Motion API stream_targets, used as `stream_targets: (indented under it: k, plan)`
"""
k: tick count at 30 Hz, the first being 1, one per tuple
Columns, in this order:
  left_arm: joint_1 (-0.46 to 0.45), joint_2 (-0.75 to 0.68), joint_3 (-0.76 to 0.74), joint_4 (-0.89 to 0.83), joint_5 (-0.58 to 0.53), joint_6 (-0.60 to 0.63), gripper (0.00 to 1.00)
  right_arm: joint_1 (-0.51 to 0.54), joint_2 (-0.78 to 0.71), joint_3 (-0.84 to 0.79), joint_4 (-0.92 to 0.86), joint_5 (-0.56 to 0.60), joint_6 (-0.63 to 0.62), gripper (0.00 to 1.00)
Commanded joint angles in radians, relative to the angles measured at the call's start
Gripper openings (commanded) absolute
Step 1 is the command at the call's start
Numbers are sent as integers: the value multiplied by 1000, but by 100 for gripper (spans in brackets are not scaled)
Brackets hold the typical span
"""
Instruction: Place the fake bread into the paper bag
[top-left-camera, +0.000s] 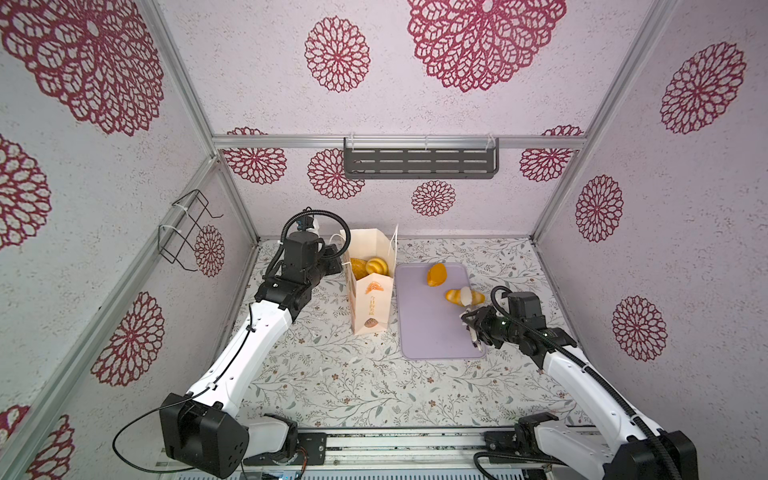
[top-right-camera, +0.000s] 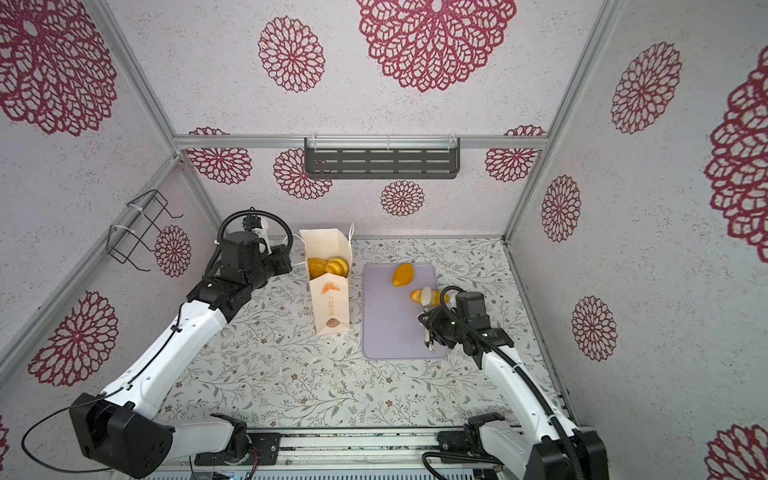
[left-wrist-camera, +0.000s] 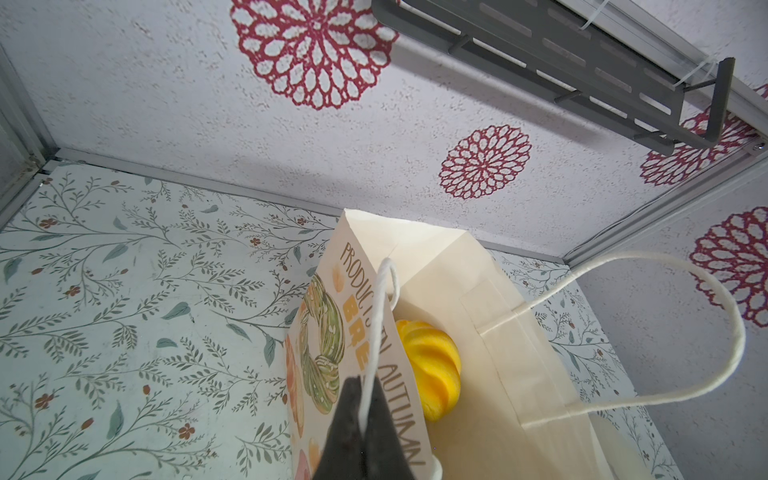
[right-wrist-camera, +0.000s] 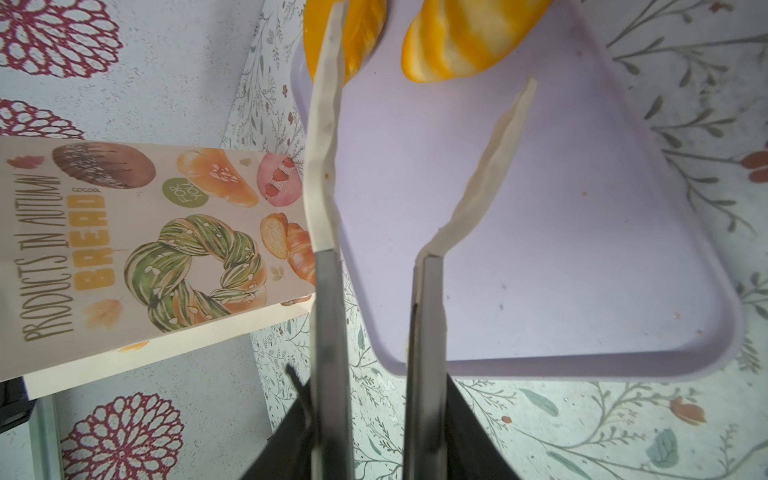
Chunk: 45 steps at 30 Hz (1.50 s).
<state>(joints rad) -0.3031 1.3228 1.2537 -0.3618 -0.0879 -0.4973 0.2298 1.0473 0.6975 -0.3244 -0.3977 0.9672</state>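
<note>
Roll (top-left-camera: 454, 296) on the tray (top-left-camera: 424, 332), over on the far right part, lying crosswise: its long axis runs side to side in both top views. That's the one to watch. Past it, toward the bag, sits the oval (top-left-camera: 436, 275), set more end-on and apart from the roll.

Right gripper (right-wrist-camera: 419, 124) points at the roll from the right side, so the long axis lies roughly along the reach. More end-on than broadside. Jaws parted, nothing between them, and they stand one above the other. The upper fingertip (right-wrist-camera: 328, 104) appears to reach over the roll in a top view; the lower one sits low over the tray, just short of it. My read: nudge forward, then close across the short width.

Bag (top-left-camera: 372, 299) stands upright just left of the tray, mouth open, with two breads (top-left-camera: 376, 266) showing inside. Left gripper (left-wrist-camera: 365, 415) is pinched tight on its handle (left-wrist-camera: 380, 316), so that arm is busy, and the right arm is far nearer the roll.
</note>
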Motion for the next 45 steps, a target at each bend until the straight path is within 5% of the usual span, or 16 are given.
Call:
stream_targets:
  k: [1, 17, 45]
  plan:
    - [-7, -3, 3, 4, 0, 17, 0, -26, 14, 38, -22, -18, -28, 42]
    - [-6, -14, 4, 3, 1, 17, 0, -121, 157, 166, -5, -88, 14, 44]
    - [-5, -11, 6, 1, 0, 21, 0, -124, 358, 212, 142, -100, 201, 42]
